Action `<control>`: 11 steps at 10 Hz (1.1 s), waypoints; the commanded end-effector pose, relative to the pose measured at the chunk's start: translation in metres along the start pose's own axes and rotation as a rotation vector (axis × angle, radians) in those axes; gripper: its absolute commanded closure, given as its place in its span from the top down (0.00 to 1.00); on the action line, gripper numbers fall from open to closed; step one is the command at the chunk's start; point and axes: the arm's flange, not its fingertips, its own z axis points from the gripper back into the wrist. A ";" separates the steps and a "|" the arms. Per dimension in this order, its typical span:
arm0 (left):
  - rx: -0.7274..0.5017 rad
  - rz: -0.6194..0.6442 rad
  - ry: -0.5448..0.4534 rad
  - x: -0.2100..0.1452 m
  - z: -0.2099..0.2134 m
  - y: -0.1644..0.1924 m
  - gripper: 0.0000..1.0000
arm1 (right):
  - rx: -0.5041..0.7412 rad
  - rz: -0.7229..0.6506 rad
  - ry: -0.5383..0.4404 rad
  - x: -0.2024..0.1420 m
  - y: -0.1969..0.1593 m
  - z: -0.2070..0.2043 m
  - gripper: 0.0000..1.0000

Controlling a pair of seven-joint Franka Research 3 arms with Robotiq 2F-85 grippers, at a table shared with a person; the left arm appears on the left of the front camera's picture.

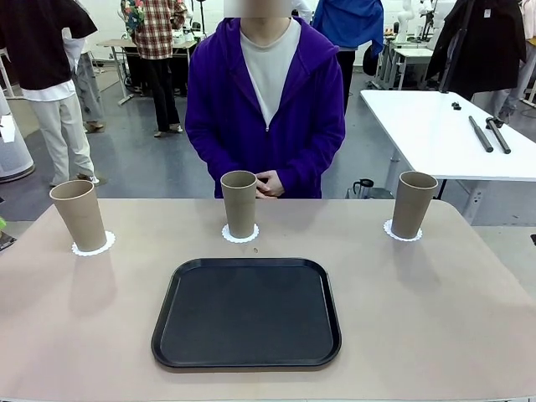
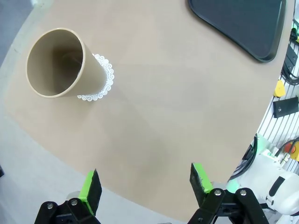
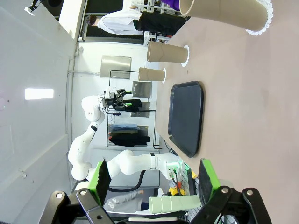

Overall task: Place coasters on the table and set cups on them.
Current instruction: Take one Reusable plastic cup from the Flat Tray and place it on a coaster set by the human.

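Three tan cups stand upright on the beige table (image 1: 435,301), each on a white lacy coaster: the left cup (image 1: 79,215) on its coaster (image 1: 93,245), the middle cup (image 1: 239,203) on its coaster (image 1: 240,235), the right cup (image 1: 414,204) on its coaster (image 1: 402,232). My left gripper (image 2: 145,187) hovers open above the table edge, well short of the left cup (image 2: 63,63) and its coaster (image 2: 102,80). My right gripper (image 3: 154,178) is open with nothing between its fingers; the right cup (image 3: 222,13) and its coaster (image 3: 262,18) lie far ahead of it.
A black tray (image 1: 246,312) lies bare at the table's near middle, also seen in the wrist views (image 2: 243,23) (image 3: 186,116). A person in a purple jacket (image 1: 265,100) stands at the far edge with hands clasped (image 1: 268,183). A white table (image 1: 444,134) stands behind right.
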 end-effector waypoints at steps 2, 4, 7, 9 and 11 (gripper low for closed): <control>0.046 0.133 0.003 -0.023 -0.007 -0.027 1.00 | 0.001 -0.006 0.000 -0.001 0.001 0.001 1.00; -0.020 0.421 -0.036 -0.019 -0.005 -0.038 1.00 | 0.001 -0.006 0.000 -0.001 0.001 0.001 1.00; 0.076 0.520 0.006 -0.044 -0.012 -0.069 1.00 | 0.001 -0.006 0.000 -0.001 0.001 0.001 1.00; 0.032 0.516 -0.027 -0.042 -0.005 -0.051 1.00 | 0.001 -0.006 0.000 -0.001 0.001 0.001 1.00; -0.508 0.589 -0.344 -0.085 0.002 -0.024 1.00 | 0.001 -0.006 0.000 -0.001 0.001 0.001 1.00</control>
